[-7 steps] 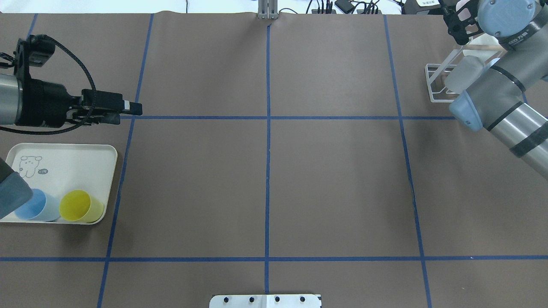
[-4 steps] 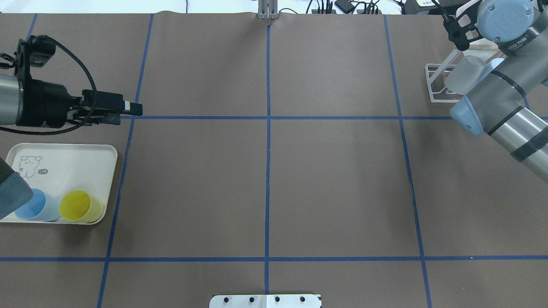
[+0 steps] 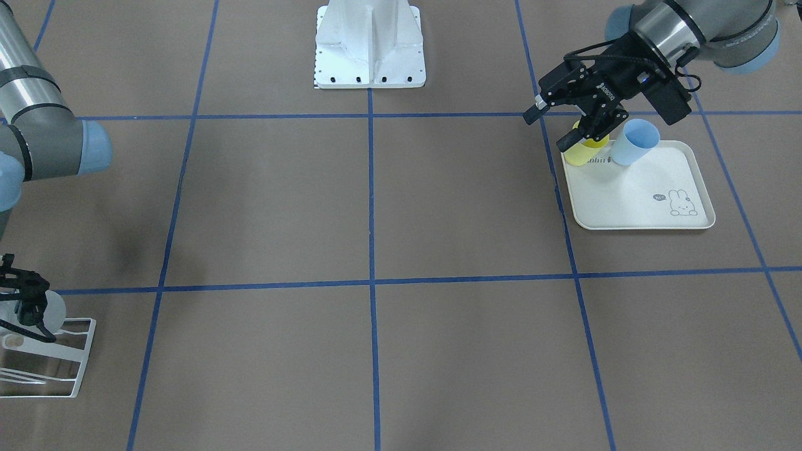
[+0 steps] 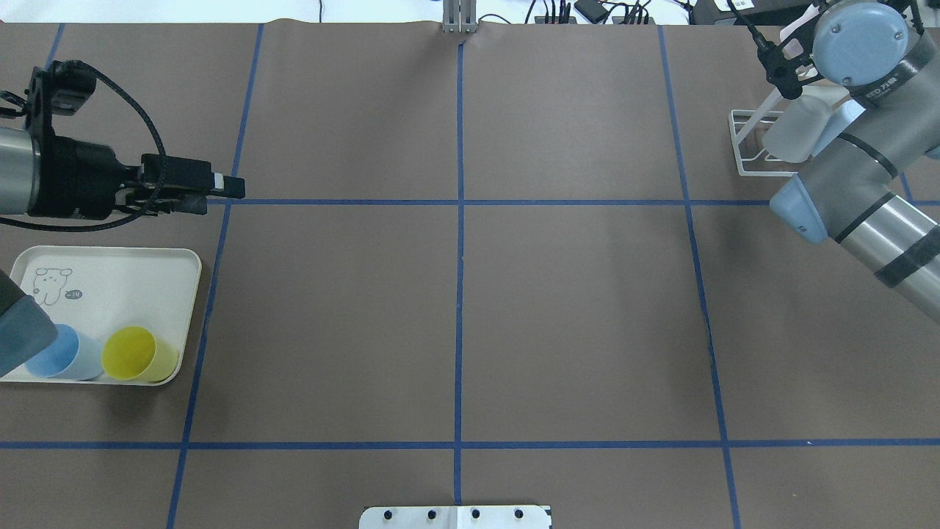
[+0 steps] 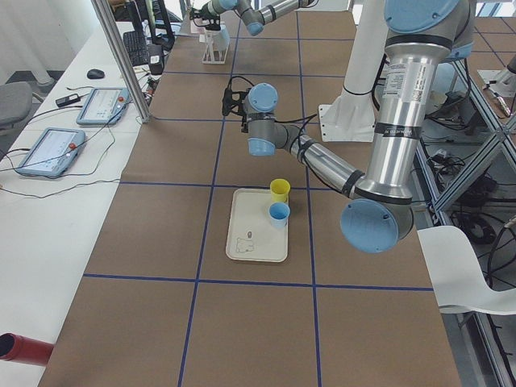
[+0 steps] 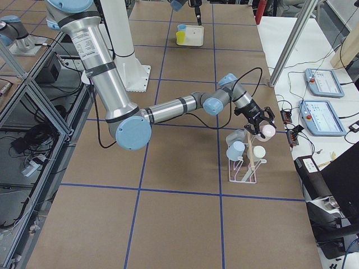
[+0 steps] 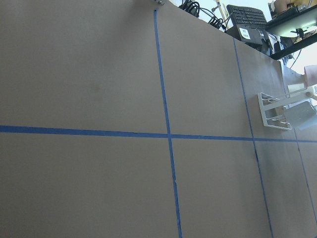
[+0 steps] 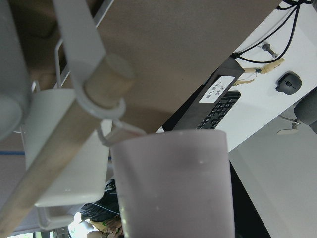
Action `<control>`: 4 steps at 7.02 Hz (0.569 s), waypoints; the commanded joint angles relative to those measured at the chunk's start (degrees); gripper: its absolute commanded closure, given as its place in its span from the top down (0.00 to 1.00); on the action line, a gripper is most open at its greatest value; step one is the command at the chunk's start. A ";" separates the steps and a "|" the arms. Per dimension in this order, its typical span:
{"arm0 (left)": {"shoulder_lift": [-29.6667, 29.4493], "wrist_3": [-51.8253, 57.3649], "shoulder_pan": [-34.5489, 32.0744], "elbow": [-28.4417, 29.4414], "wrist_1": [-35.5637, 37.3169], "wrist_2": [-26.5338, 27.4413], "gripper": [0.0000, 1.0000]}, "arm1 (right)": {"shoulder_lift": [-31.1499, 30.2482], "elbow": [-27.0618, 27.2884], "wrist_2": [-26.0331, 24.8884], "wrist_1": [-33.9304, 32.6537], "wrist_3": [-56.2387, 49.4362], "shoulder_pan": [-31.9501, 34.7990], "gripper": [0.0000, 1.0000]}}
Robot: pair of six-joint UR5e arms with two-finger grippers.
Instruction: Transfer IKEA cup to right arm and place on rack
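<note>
My right gripper [image 6: 258, 124] is shut on a pale pink cup [image 6: 267, 131] and holds it just above the white wire rack [image 6: 244, 171], close to the wooden peg tip [image 8: 106, 79]. The pink cup [image 8: 173, 188] fills the right wrist view, beside the peg and not on it. In the overhead view the wrist hides that gripper above the rack [image 4: 742, 147]. The rack holds a greyish cup [image 4: 792, 128], a light blue cup [image 6: 235, 150] and a white cup [image 6: 257, 152]. My left gripper [image 4: 220, 197] is open and empty, hovering beyond the tray.
The cream rabbit-print tray [image 4: 117, 275] lies at the left front with a yellow cup [image 4: 137, 354] and a blue cup [image 4: 62, 353] on it. Blue tape lines cross the brown table. The robot's base plate [image 3: 369, 47] sits at the near edge.
My right wrist has swung slightly over the rack, bringing the pink cup nearer the peg. The left arm has not moved.
</note>
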 commanded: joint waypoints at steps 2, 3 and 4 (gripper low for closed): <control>0.00 -0.09 0.00 -0.02 0.00 0.00 1.00 | -0.21 0.50 -0.03 0.00 -5.08 -0.17 0.00; 0.00 -0.18 0.00 -0.02 0.00 0.00 1.00 | -0.12 0.42 -0.12 0.00 -6.33 -0.26 0.00; 0.00 -0.27 0.00 -0.02 0.00 0.00 1.00 | -0.12 0.76 -0.12 0.00 -6.69 -0.17 0.00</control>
